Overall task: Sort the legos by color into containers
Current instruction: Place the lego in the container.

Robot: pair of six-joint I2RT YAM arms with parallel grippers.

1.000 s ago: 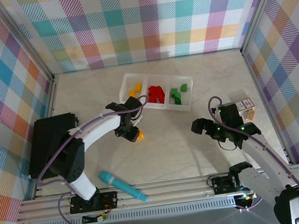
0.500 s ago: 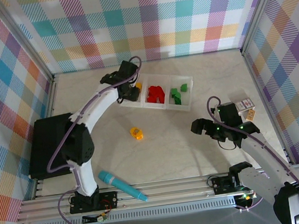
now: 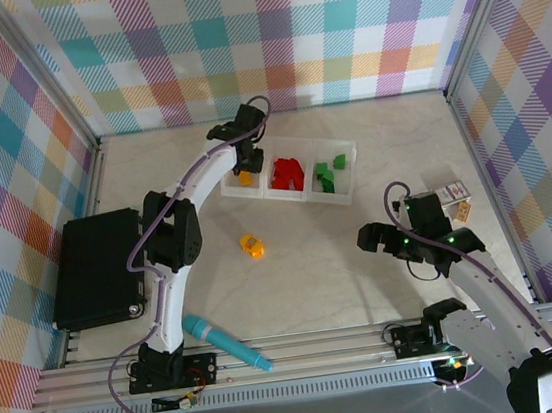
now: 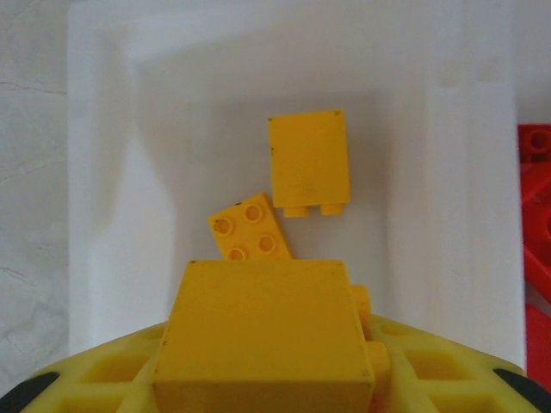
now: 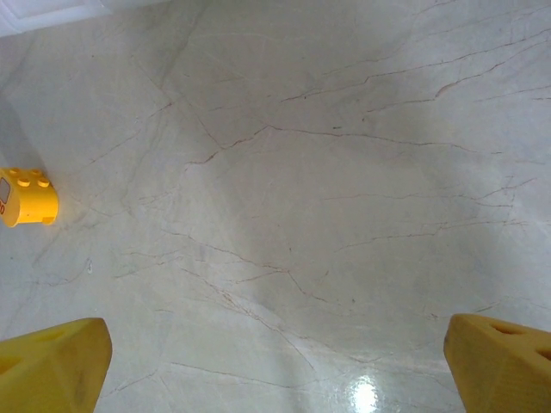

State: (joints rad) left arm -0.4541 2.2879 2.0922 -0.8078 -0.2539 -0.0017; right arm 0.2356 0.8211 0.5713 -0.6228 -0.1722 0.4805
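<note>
Change since the earlier frames: the left arm has swung from the middle of the table, beside the loose yellow piece, out to the far tray. The right arm is almost unchanged.

- Left gripper [image 3: 244,158]: above the left compartment of the white tray [image 3: 288,142]. Jaws partly closed, clamping a yellow brick [image 4: 267,331] between the yellow fingers [image 4: 422,379]. The brick hangs above the compartment floor.
- Left compartment: two yellow bricks on the floor, one with its studs up [image 4: 250,228], one on its side [image 4: 308,163], close together.
- Middle compartment: red bricks [image 3: 286,172]; their edge also shows at the right margin of the left wrist view.
- Right compartment: green bricks [image 3: 329,173].
- Loose yellow piece [image 3: 252,245]: rounded, studs on top, on the bare table near the tray, well apart from both grippers; also at the left of the right wrist view.
- Right gripper [image 3: 373,238]: low over the bare table on the right side. Jaws fully spread, nothing between the fingertips [image 5: 52,366].
- Black box [image 3: 97,269]: flat, at the left edge of the table.
- Teal marker [image 3: 225,342]: lying near the left arm's base.
- Small printed carton [image 3: 453,195]: by the right wall.
</note>
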